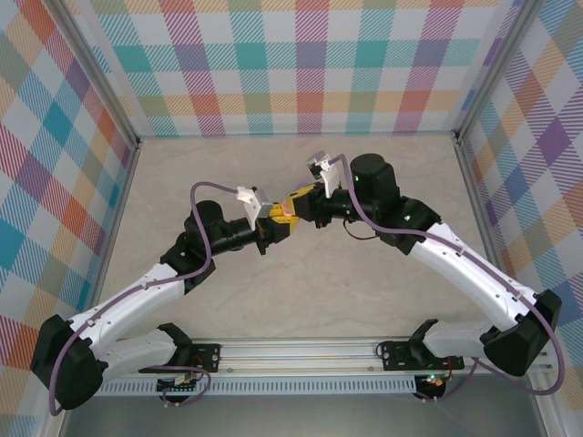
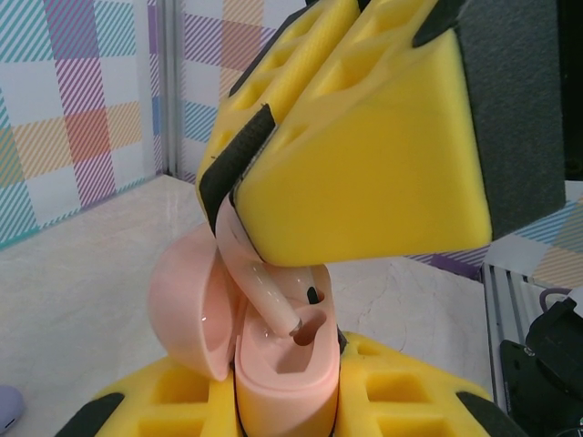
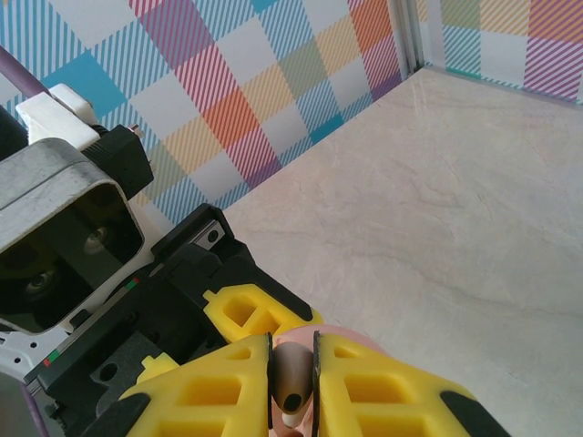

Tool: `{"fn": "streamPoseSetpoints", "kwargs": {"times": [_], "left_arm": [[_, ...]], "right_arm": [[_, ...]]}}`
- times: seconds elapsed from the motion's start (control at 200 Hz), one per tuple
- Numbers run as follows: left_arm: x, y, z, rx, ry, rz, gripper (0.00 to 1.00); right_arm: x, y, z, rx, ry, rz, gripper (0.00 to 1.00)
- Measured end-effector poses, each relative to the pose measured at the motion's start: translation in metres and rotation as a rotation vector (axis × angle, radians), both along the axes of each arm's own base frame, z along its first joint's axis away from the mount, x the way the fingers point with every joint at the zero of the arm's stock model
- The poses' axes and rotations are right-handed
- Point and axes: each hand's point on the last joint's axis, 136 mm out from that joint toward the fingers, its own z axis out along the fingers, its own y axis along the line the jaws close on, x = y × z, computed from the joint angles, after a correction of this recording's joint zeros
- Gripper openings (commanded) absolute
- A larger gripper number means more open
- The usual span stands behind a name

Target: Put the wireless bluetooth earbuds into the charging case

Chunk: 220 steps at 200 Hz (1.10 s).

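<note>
Left wrist view: the right gripper [image 2: 239,182] pinches a pale pink earbud [image 2: 266,296], its stem tip at the socket of the open charging case [image 2: 282,378]. The case is clamped in the left gripper [image 2: 287,414] above the table's [image 1: 383,300] middle. This looks like the seating step; next needs a straight push, then release.

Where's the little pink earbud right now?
Left wrist view: the earbud is pinched in the right pincer above the table's middle, its stem tip dipping into the open pink case held by the left pincer.
</note>
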Motion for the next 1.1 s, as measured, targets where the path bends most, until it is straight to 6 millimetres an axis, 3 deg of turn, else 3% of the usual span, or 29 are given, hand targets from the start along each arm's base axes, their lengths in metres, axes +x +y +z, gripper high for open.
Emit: {"fn": "streamPoseSetpoints", "kwargs": {"times": [1.1], "left_arm": [[0.0073,0.0015,-0.0046,0.024,0.083,0.04,0.09]], "right_arm": [[0.0034,-0.0037,-0.0055,-0.042,-0.033,-0.014,0.19]]}}
